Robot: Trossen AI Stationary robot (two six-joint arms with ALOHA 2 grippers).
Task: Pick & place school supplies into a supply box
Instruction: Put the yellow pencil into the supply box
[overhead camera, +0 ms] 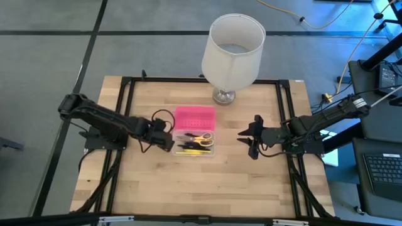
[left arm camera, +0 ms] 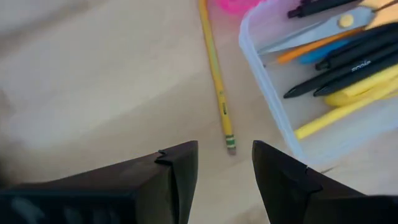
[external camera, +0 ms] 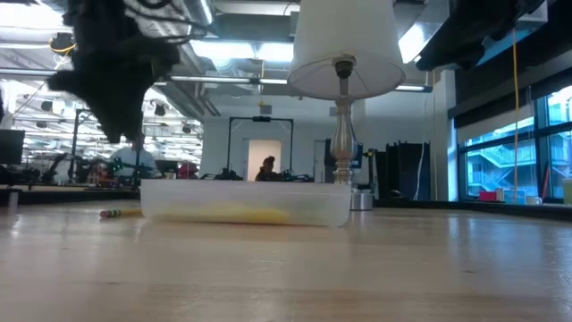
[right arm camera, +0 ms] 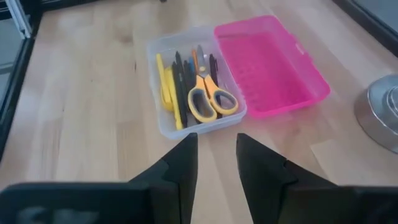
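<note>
The supply box's clear tray (overhead camera: 196,144) lies at mid-table with its pink lid (overhead camera: 195,117) swung open toward the far edge. Yellow-handled scissors (right arm camera: 211,99), black pens (left arm camera: 348,68) and yellow pencils (right arm camera: 165,87) lie in the tray. One yellow pencil (left arm camera: 216,74) rests flat on the table just outside the tray's left wall, also visible in the low view (external camera: 121,213). My left gripper (left arm camera: 225,163) hovers open above that pencil's eraser end, touching nothing. My right gripper (right arm camera: 216,152) is open, right of the box (overhead camera: 244,139), facing it.
A white-shaded lamp (overhead camera: 232,50) stands on its metal base (right arm camera: 380,118) at the table's far edge, behind the box. Bare wood lies near the table's front edge (overhead camera: 201,194). Black frame rails run along the table's left and right sides.
</note>
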